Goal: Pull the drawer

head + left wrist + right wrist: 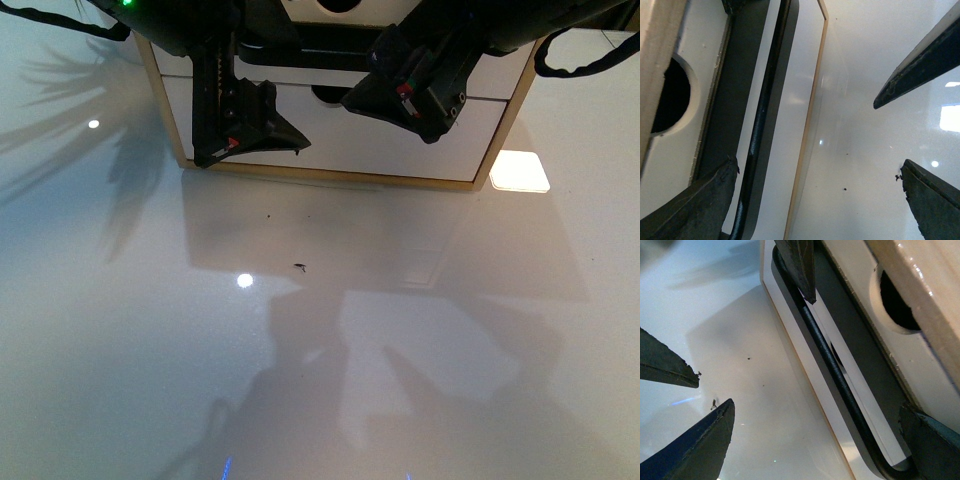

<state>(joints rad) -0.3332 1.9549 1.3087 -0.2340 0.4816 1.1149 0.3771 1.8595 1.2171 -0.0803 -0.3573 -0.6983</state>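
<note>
The drawer (380, 150), above the lowest in the cabinet (350, 177) at the far edge of the table (150, 330), seems not yet pulled. Left pincer (255, 140) and right pincer (395, 112) hang wide open at its handle (762, 115), holding nothing. Next, I think: close on the bar, draw toward the near edge.

Likely a lab bench: glossy white tabletop (120, 340) bearing one small drawer unit (385, 148).
</note>
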